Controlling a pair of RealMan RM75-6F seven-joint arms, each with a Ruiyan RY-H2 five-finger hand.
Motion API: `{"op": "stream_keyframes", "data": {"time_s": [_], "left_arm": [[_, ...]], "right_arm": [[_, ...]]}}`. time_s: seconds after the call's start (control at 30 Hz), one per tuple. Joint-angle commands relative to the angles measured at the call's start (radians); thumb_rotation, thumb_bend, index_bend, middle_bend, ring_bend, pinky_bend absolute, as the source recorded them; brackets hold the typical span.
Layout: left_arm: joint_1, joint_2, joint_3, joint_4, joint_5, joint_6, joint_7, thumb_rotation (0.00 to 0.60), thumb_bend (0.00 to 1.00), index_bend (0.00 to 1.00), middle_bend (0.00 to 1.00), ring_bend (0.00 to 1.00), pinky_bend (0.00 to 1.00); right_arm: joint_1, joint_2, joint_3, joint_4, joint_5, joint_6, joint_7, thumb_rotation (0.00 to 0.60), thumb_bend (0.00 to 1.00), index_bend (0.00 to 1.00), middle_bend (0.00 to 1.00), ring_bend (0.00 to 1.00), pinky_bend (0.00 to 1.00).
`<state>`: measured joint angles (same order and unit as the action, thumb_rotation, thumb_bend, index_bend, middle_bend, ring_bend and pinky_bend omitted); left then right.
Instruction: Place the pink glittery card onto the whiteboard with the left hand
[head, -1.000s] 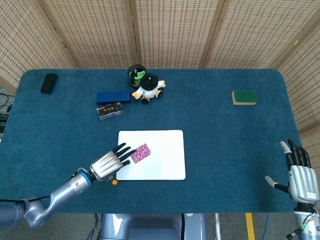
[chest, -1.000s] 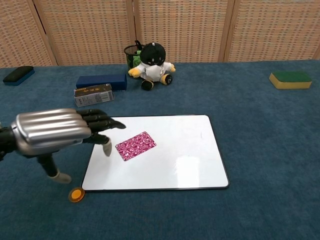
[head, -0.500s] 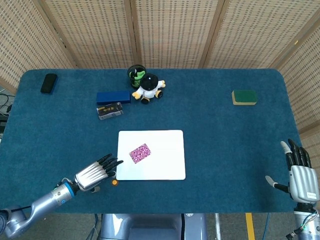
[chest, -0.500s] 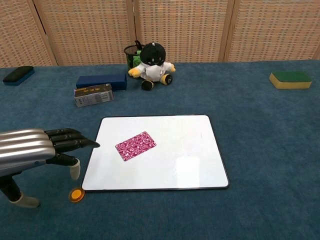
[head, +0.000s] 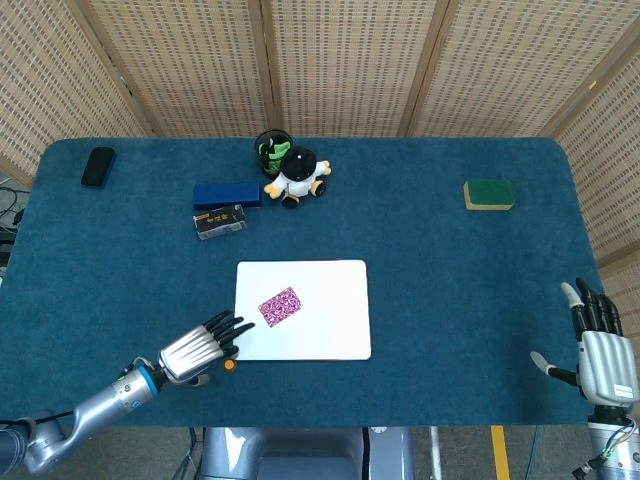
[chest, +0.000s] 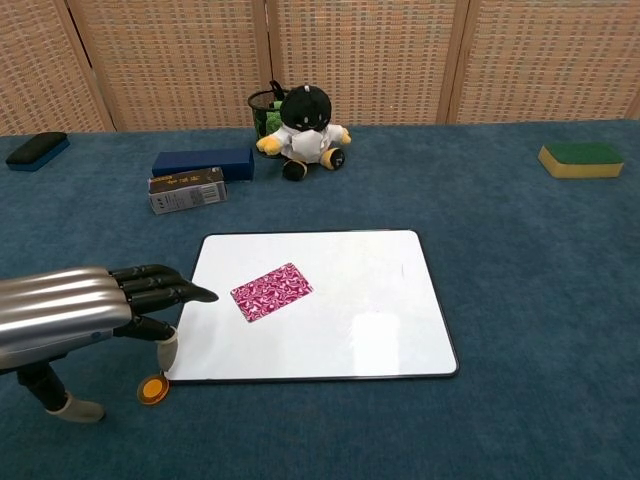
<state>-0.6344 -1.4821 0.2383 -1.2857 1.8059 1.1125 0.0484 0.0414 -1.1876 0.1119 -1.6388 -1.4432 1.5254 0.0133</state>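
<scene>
Orange disc (chest: 152, 389) lying just beside left hand (chest: 70, 315).

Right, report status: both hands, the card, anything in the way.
Left hand empty, fingers spread at whiteboard's left edge. Right hand open, idle far right. Pink glittery card flat on whiteboard, untouched. Small orange disc by left hand; nothing blocking.

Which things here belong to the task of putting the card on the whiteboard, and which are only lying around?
For the task: pink card, whiteboard, left robot hand.

Lying around: toy penguin, blue box, green sponge, black eraser, orange disc.
</scene>
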Motion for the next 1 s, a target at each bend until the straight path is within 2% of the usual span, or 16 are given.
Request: {"op": "stream_keyframes", "data": {"time_s": [0.03,0.27,1.0], "left_arm": [[0.000,-0.006,-0.006,0.002,-0.003,-0.007,0.007,0.600,0.20,0.40,0.00,0.00,0.00],[-0.001,-0.015,-0.020,0.002,-0.014,-0.025,0.018,0.600,0.24,0.42,0.00,0.00,0.00],[0.005,-0.056,-0.029,0.029,-0.012,-0.043,0.031,0.600,0.24,0.44,0.00,0.00,0.00]], "right_arm": [[0.000,0.001,0.000,0.000,0.000,-0.001,0.001,0.600,0.00,0.00,0.00,0.00,0.00],[0.000,0.002,-0.001,0.000,-0.001,-0.002,0.004,0.600,0.00,0.00,0.00,0.00,0.00],[0.000,0.005,-0.003,-0.002,-0.001,-0.006,0.015,0.600,0.00,0.00,0.00,0.00,0.00]]}}
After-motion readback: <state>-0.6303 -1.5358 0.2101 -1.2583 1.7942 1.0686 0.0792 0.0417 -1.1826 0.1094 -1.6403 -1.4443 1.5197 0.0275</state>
